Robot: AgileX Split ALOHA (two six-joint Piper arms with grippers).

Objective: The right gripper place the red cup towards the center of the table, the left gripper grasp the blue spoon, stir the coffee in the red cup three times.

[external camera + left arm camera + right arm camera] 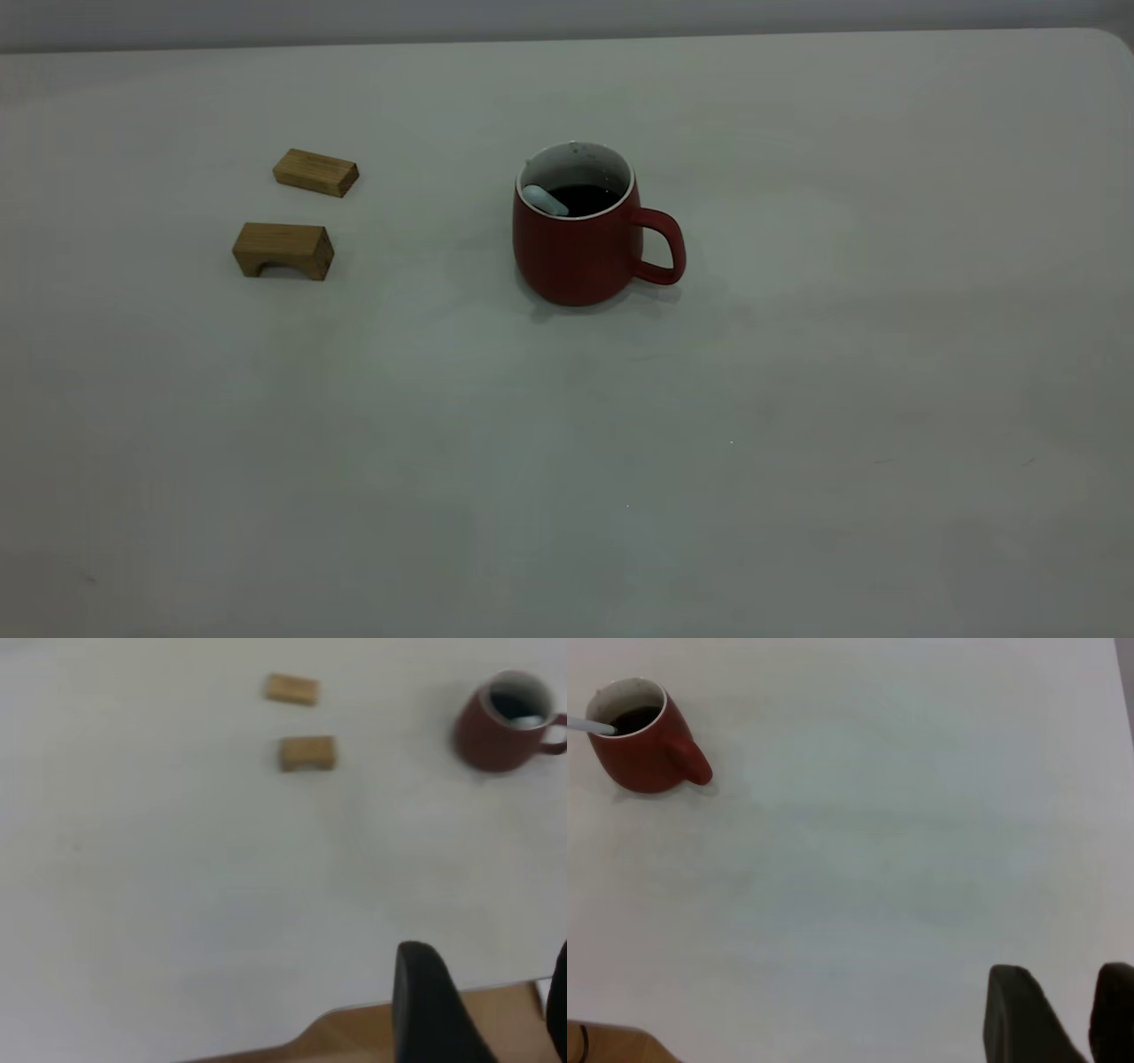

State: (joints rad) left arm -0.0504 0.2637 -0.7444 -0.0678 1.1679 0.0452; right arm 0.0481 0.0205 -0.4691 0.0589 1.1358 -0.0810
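Observation:
The red cup (580, 248) stands upright near the middle of the table (567, 461), its handle pointing to the right. Dark coffee (585, 197) fills it. The blue spoon (544, 199) rests inside, its pale handle leaning on the left rim. The cup (500, 726) also shows far off in the left wrist view, and the cup (642, 749) with the spoon handle (589, 725) in the right wrist view. My left gripper (487, 992) hangs open over the table's edge, holding nothing. My right gripper (1072, 992) is partly shut and empty, far from the cup. Neither gripper appears in the exterior view.
Two tan wooden blocks lie left of the cup: a flat block (316, 172) and an arched block (283, 250). The table's edge with brown floor (372, 1036) beyond it lies under the left gripper.

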